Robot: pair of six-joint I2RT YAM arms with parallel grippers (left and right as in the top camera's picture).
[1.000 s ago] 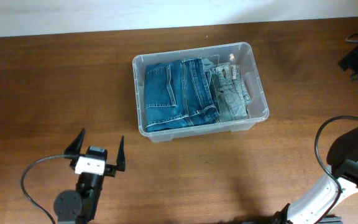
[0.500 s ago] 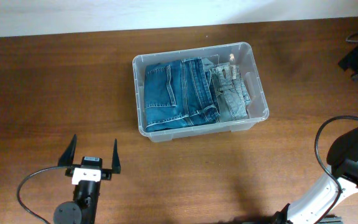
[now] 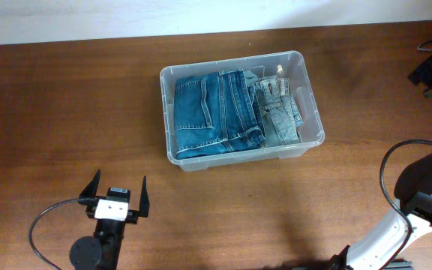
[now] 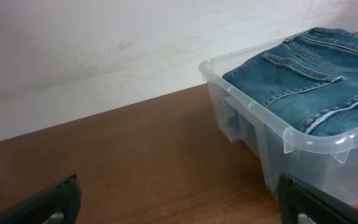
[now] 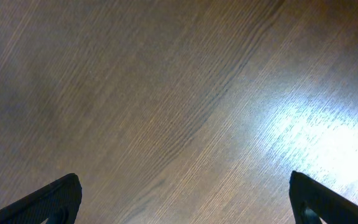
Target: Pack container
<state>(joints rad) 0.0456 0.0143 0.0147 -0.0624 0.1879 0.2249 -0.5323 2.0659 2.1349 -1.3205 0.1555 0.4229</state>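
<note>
The container [image 3: 168, 112] is a clear plastic tub at the table's middle. It holds folded dark blue jeans [image 3: 212, 112] and a lighter denim piece [image 3: 277, 112] on their right. My left gripper [image 3: 118, 192] is open and empty, well above the wood, well in front of and left of the tub. In the left wrist view the tub's rim [image 4: 253, 106] and the jeans [image 4: 303, 81] show at the right, beyond the open fingers [image 4: 178, 185]. My right gripper [image 5: 183, 179] is open and empty over bare wood. It sits at the far right edge [image 3: 430, 73].
A white wall [image 4: 104, 43] runs behind the table's far edge. The right arm's base and cable [image 3: 418, 187] stand at the front right. The left arm's cable [image 3: 40, 225] loops at the front left.
My left gripper has drawn back toward the table's front edge, away from the tub, still open. The tub, jeans and right arm have not moved.
</note>
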